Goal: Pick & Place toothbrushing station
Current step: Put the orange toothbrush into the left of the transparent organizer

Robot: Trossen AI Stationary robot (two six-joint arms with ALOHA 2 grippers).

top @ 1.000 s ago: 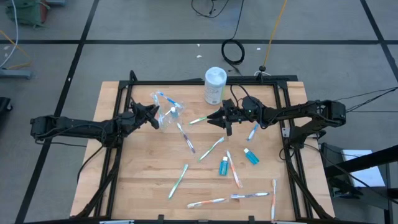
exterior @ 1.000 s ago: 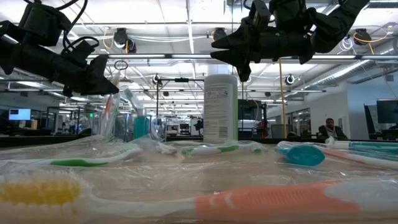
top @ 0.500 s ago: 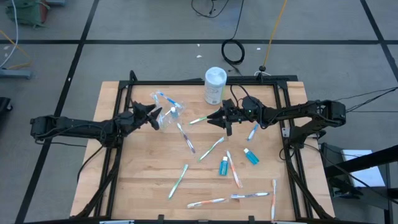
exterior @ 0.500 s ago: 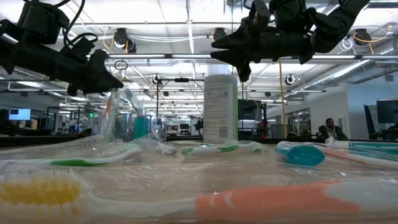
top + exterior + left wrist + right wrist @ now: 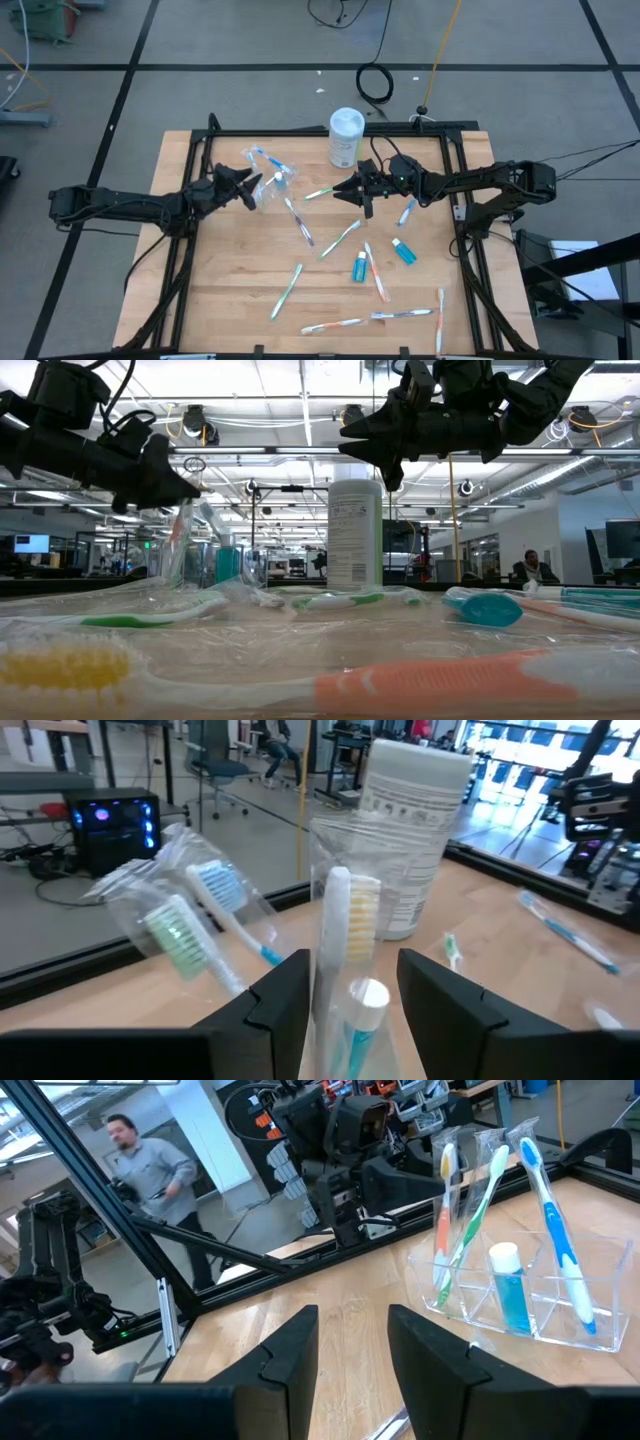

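Observation:
The small clear cup point(image 5: 275, 183) stands at the table's far left. It holds orange, green and blue toothbrushes point(image 5: 470, 1220) and a teal tube point(image 5: 510, 1295). My left gripper point(image 5: 250, 187) is open and level; its fingertips stand on either side of the cup's near end point(image 5: 350, 1020), around a wrapped white toothbrush point(image 5: 335, 940). My right gripper point(image 5: 357, 190) hovers open and holds nothing, right of the cup and well above the table point(image 5: 380, 450). Several toothbrushes point(image 5: 341, 238) and two teal tubes point(image 5: 359, 267) lie flat on the wood.
A tall white canister point(image 5: 345, 137) stands at the far edge, between the two grippers. Wrapped brushes point(image 5: 265, 158) stand in the cup. A black frame point(image 5: 455, 180) rims the table. Loose brushes crowd the near right point(image 5: 405, 314). A person point(image 5: 150, 1170) stands beyond the table.
My left gripper has opened its fingers at the cup and tipped its front end slightly upward, staying where it was. The cup and its brushes have stayed put.

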